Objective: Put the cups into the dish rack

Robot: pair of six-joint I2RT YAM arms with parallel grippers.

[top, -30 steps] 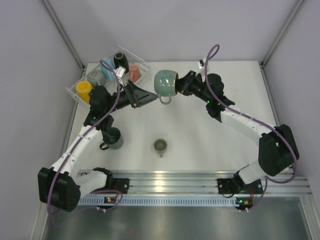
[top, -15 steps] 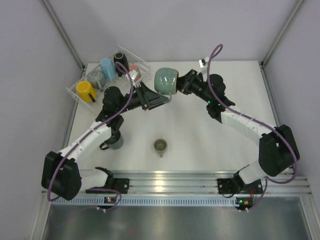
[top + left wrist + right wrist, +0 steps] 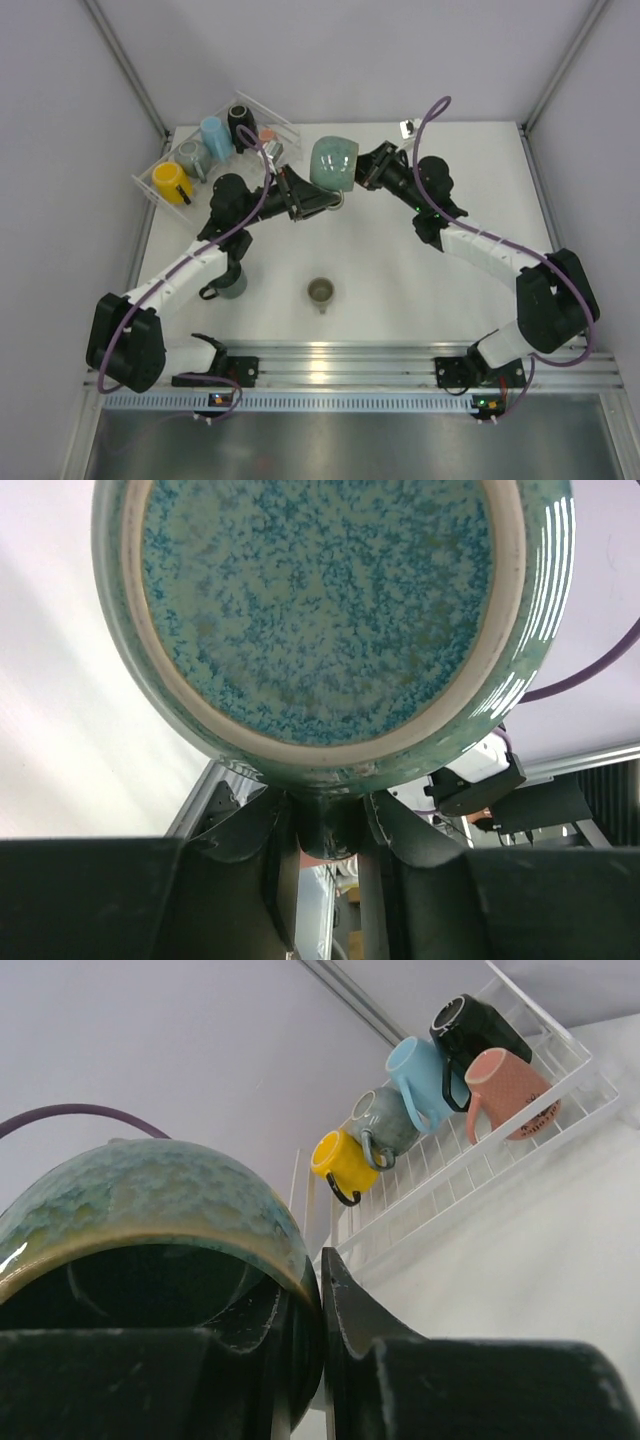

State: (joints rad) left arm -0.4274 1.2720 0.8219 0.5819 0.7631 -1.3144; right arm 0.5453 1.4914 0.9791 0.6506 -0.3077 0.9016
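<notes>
A big teal cup [image 3: 333,163] hangs on its side above the table, between both arms. My right gripper [image 3: 362,172] is shut on its rim [image 3: 300,1260], one finger inside and one outside. My left gripper [image 3: 335,200] is shut on the cup's handle [image 3: 330,830], under the speckled base [image 3: 320,610]. The clear dish rack [image 3: 280,122] at the back left holds a yellow cup [image 3: 168,181], a grey-blue cup [image 3: 190,155], a light blue cup [image 3: 215,137], a black cup [image 3: 241,122] and a salmon pink cup [image 3: 508,1090].
A dark green cup [image 3: 228,280] stands on the table, partly under my left arm. A small olive cup [image 3: 320,292] stands near the front middle. Grey walls close in the table on the left, right and back.
My left gripper swung right from beside the rack to the teal cup and shut on its handle. The right gripper kept its hold, and the cup barely moved.
</notes>
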